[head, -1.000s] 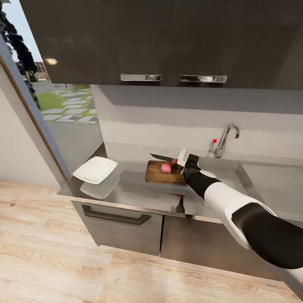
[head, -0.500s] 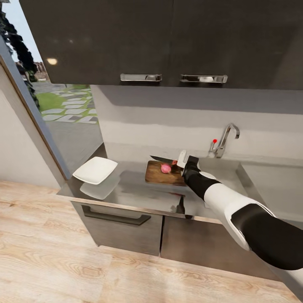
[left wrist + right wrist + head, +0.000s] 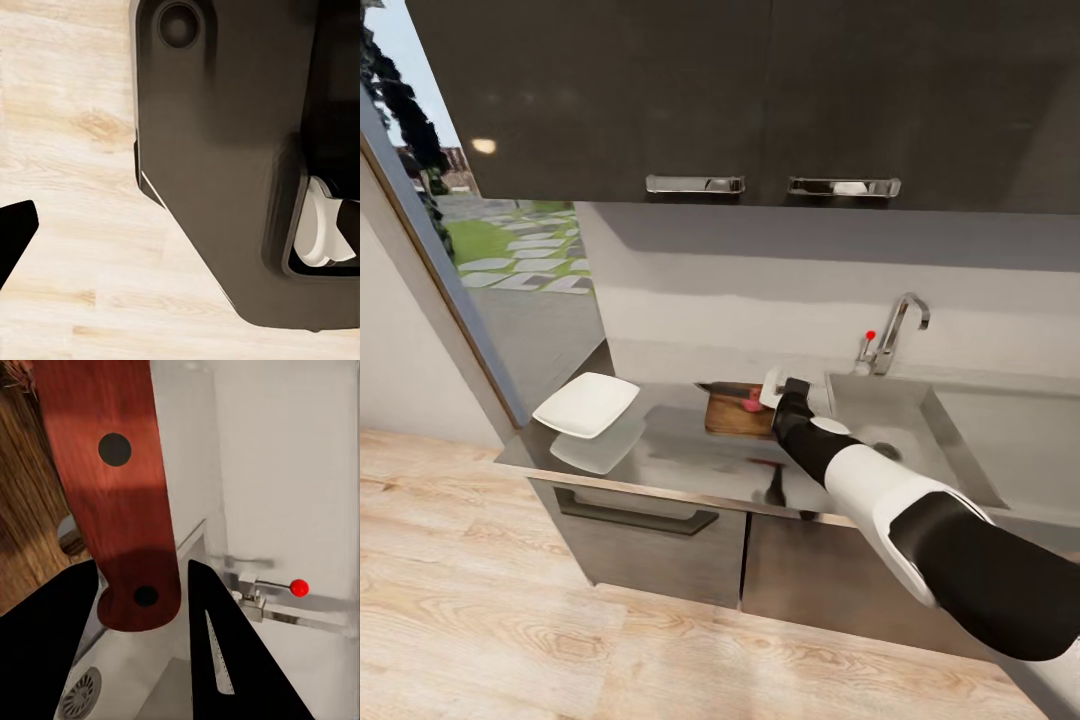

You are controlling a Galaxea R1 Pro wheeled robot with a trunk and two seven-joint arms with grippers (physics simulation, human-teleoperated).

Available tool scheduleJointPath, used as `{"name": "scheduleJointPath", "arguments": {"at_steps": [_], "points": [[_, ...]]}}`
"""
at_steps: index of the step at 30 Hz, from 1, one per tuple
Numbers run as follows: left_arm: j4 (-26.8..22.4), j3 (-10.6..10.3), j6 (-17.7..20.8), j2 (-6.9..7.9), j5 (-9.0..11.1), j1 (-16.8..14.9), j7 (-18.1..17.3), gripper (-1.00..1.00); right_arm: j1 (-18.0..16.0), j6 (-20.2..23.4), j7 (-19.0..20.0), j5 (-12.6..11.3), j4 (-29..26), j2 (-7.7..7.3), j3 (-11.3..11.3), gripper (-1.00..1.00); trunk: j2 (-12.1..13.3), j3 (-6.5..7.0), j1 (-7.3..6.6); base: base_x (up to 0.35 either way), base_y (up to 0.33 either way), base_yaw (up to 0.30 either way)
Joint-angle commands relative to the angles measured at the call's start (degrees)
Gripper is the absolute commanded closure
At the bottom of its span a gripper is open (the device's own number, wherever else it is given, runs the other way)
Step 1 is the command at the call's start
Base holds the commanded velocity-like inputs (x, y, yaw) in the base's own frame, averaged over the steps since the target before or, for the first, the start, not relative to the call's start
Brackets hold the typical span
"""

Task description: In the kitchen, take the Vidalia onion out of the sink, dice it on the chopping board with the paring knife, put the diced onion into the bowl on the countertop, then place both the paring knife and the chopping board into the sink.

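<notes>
on the chopping board (image 3: 732,416), which lies on the countertop (image 3: 660,455) just beside the sink's (image 3: 905,435) left rim, the right gripper (image 3: 768,389) has come lower and further toward the bowl (image 3: 587,403) side than it was a moment back. the paring knife (image 3: 728,388) has dropped with it: half a second ago the blade hung clear above the vidalia onion (image 3: 752,404), and now it runs level, close over the board's back edge, with the onion only a sliver of pink tucked against the gripper. that reads as the cutting stroke under way, though no diced pieces can be made out, so the dicing looks unfinished.

the knife's long axis lies roughly along the countertop's length, tip toward the bowl at the left end, handle toward the sink. in the right wrist view the red-brown handle (image 3: 112,495) with its two dark rivets sits clamped between the black fingers (image 3: 225,652), board grain to one side and the tap's red knob (image 3: 299,587) and sink drain (image 3: 79,694) beyond.

the left gripper (image 3: 11,240) hangs over the light wood floor (image 3: 67,150) beside the robot's dark base (image 3: 225,150); both dark fingertips show, wide apart, so its jaws stand open.

the bowl waits at the countertop's left corner, well apart from the board.
</notes>
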Motion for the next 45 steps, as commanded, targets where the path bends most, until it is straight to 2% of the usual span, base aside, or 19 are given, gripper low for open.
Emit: {"name": "scheduleJointPath", "arguments": {"at_steps": [1, 3, 11, 18, 27, 29, 30, 33, 37, 45], "points": [[0.3, -0.4, -0.4, -0.01, 0.6, -0.1, -0.3, -1.00, 0.0, 0.3, 0.1, 0.5, -0.1, 0.33, 0.3, 1.00, -0.1, -0.11, 0.03, 0.000, 0.000, 0.000], [0.3, -0.4, -0.4, -0.01, 0.6, -0.1, -0.3, -1.00, 0.0, 0.2, 0.1, 1.1, -0.3, 0.98, 0.2, 1.00, -0.1, -0.11, 0.03, 0.000, 0.000, 0.000], [0.3, -0.4, -0.4, -0.01, 0.6, -0.1, -0.3, -1.00, 0.0, 0.2, 0.1, 3.6, -1.2, 1.01, 0.1, 1.00, -0.1, -0.11, 0.03, 0.003, 0.000, 0.000], [0.3, -0.4, -0.4, -0.01, 0.6, -0.1, -0.3, -1.00, 0.0, 0.3, 0.0, 3.7, -3.5, 0.73, 0.2, 1.00, -0.1, -0.11, 0.03, 0.169, -0.160, 0.000], [0.3, -0.4, -0.4, -0.01, 0.6, -0.1, -0.3, -1.00, 0.0, 0.4, -0.1, 4.1, -3.6, 0.63, 0.5, 1.00, -0.1, -0.11, 0.03, 0.216, -0.230, 0.000], [0.3, -0.4, -0.4, -0.01, 0.6, -0.1, -0.3, -1.00, 0.0, 0.5, 0.0, 5.9, -3.6, 0.76, 0.6, 1.00, -0.1, -0.11, 0.03, 0.081, -0.088, 0.000], [0.3, -0.4, -0.4, -0.01, 0.6, -0.1, -0.3, -1.00, 0.0, 0.5, 0.0, 8.9, -3.5, 0.90, 0.7, 1.00, -0.1, -0.11, 0.03, 0.026, -0.028, 0.000], [0.3, -0.4, -0.4, -0.01, 0.6, -0.1, -0.3, -1.00, 0.0, 0.6, 0.1, 12.6, -3.3, 1.01, 0.7, 1.00, -0.1, -0.11, 0.03, 0.011, -0.012, 0.000], [0.3, -0.4, -0.4, -0.01, 0.6, -0.1, -0.3, -1.00, 0.0, 0.7, 0.1, 13.8, -2.9, 1.01, 0.6, 1.00, -0.1, -0.11, 0.03, 0.002, -0.003, 0.000], [0.3, -0.4, -0.4, -0.01, 0.6, -0.1, -0.3, -1.00, 0.0, 0.7, 0.4, 14.1, -1.6, 1.01, 0.6, 1.00, -0.1, -0.11, 0.03, 0.000, 0.000, 0.000]]}}
